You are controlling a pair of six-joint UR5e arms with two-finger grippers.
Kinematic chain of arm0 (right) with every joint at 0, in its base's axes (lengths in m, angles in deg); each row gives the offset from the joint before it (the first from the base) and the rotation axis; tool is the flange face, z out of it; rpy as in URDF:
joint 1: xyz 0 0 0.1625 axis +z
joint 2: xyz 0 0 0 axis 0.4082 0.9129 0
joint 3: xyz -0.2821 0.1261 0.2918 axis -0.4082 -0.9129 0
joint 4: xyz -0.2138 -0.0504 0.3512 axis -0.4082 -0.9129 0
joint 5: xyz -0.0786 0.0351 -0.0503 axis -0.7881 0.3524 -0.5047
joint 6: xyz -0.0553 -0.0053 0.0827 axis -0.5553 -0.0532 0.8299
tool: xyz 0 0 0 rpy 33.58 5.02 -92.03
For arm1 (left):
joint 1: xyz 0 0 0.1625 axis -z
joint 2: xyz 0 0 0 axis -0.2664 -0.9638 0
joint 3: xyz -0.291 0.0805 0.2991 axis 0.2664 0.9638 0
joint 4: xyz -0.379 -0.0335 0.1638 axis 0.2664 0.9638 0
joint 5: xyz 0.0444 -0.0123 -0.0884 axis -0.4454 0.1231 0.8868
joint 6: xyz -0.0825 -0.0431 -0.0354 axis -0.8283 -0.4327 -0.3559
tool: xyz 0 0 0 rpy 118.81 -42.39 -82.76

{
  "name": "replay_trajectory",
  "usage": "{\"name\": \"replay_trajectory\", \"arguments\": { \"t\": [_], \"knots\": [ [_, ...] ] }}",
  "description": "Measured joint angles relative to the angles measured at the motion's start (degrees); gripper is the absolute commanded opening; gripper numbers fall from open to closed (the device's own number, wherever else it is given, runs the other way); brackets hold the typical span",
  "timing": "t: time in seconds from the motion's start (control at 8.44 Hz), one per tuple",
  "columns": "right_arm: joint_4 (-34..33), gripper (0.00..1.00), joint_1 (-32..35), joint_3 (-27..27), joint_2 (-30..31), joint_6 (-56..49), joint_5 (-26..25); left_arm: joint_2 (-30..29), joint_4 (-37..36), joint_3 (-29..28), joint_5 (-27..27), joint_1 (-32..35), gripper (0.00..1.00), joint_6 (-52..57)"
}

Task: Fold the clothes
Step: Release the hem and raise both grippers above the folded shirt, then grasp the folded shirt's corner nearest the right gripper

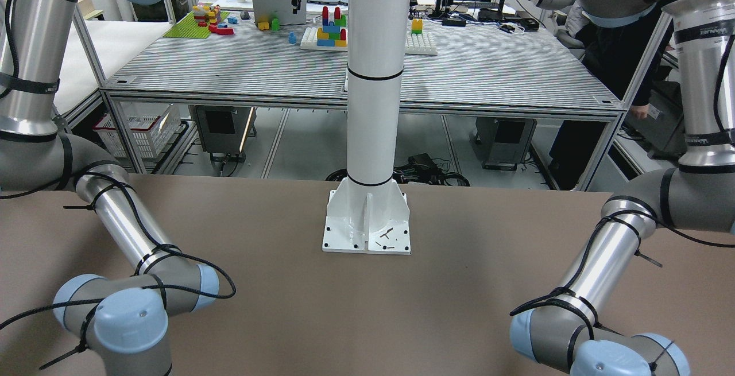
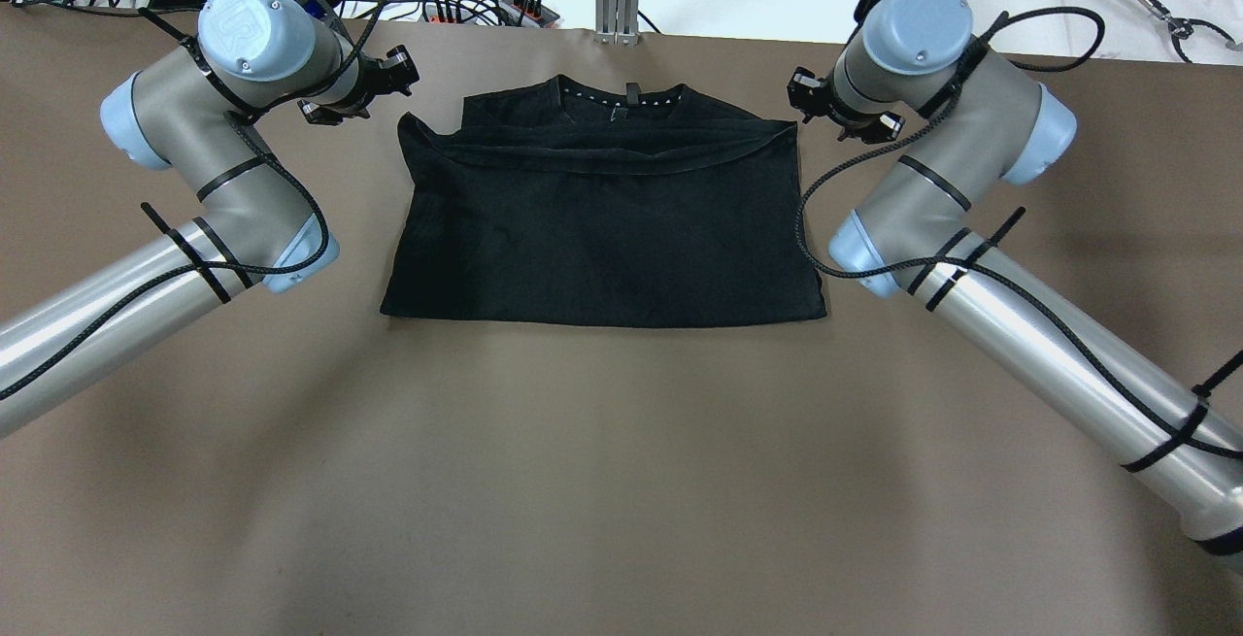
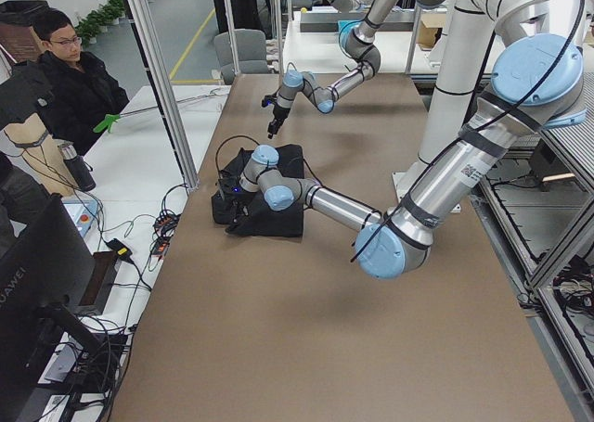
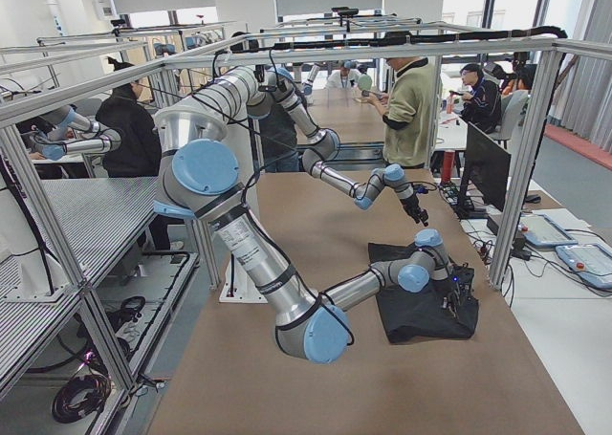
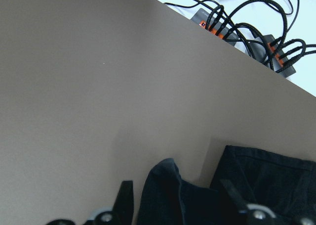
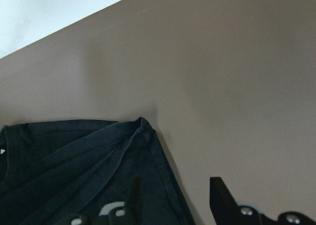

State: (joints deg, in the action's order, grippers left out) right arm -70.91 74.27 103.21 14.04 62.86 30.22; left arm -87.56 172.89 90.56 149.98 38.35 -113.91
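Black shirt point(image 2: 602, 228) lies flat at the desk's point(image 2: 621, 481) far middle, hem doubled up near the collar: one fold looks made. Over its far corners hover the left hand point(image 5: 175, 195) and the right hand point(image 6: 175, 188), both spread wide and empty. Next, I judge, the right hand alone must move nearward and close while the left stays put.

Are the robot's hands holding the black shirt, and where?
No, nothing is held. The left gripper and right gripper are both open. Each is at a collar-end corner of the shirt, fingers apart, not pinching it.
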Motion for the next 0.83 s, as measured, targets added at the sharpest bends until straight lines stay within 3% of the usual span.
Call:
{"name": "replay_trajectory", "arguments": {
  "t": [0.36,0.83],
  "knots": [
    [2.8,0.61,-6.9,11.5,11.6,0.2,-0.2,-0.4,0.1,0.2,-0.3,0.1,0.67,0.0],
    [3.9,0.58,-9.5,10.9,13.4,0.2,-1.3,-0.2,0.0,1.5,-0.2,0.2,0.67,-0.2]
  ]
}}
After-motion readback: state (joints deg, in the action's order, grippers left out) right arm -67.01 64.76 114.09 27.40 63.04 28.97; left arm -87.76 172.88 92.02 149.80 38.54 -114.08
